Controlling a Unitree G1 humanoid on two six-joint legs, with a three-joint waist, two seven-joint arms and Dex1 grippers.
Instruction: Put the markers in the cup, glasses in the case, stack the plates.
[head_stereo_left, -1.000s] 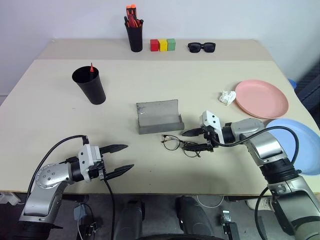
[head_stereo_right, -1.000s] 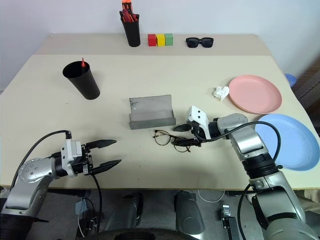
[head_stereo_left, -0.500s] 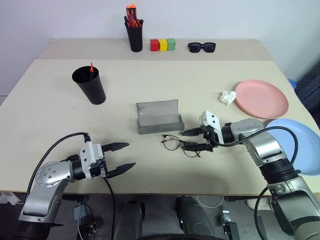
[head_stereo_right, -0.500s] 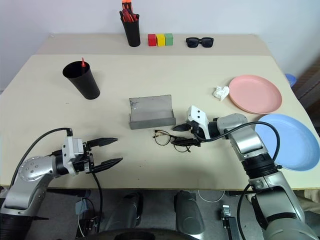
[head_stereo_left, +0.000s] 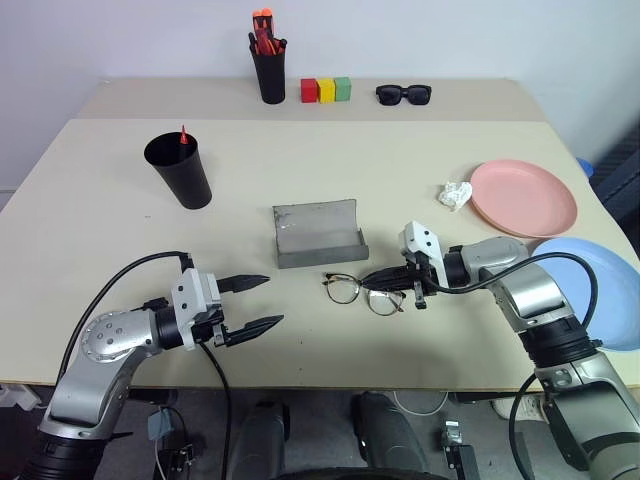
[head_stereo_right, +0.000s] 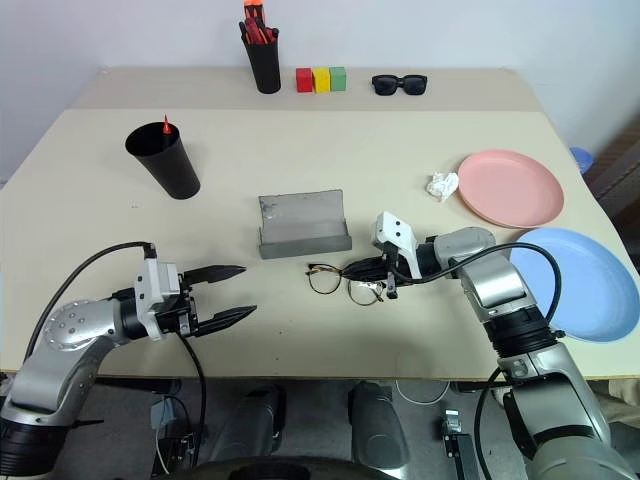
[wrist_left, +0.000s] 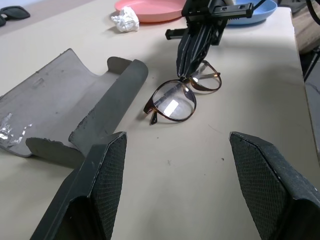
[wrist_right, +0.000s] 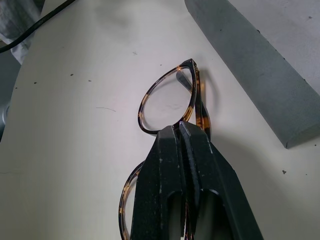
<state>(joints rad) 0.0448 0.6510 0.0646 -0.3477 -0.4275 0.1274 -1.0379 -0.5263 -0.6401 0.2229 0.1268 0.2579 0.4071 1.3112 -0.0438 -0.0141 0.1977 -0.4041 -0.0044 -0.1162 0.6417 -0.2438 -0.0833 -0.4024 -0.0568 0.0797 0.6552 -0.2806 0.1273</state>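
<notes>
Over on the left, the black cup (head_stereo_left: 181, 172) stands on the surface (head_stereo_left: 120, 240) with a red marker tip poking above its rim, so the markers look dealt with, though how many are inside I cannot tell. Nearer the front edge, the left end effector (head_stereo_left: 252, 303) hovers just above the surface with its fingers wide apart, holding nothing and pointing toward the middle.

Centre now: the grey case (head_stereo_left: 318, 233) lies open, lid tilted back, trough facing the robot. Just in front of it sit the glasses (head_stereo_left: 362, 293), thin tortoiseshell-brown rims, clear roundish lenses, resting flat on the surface. And here is the action: the right end effector (head_stereo_left: 383, 279) has its fingers pinched together on the frame, at about the bridge between the two lenses as the right wrist view shows it. So the step in hand is glasses into the case, at the grasp.

What comes next, by my reading, is the right fingers opening again, with the glasses still on the surface by the case.

Far right, the pink plate (head_stereo_left: 523, 197) and the blue plate (head_stereo_left: 598, 290) lie side by side, not yet stacked.
</notes>
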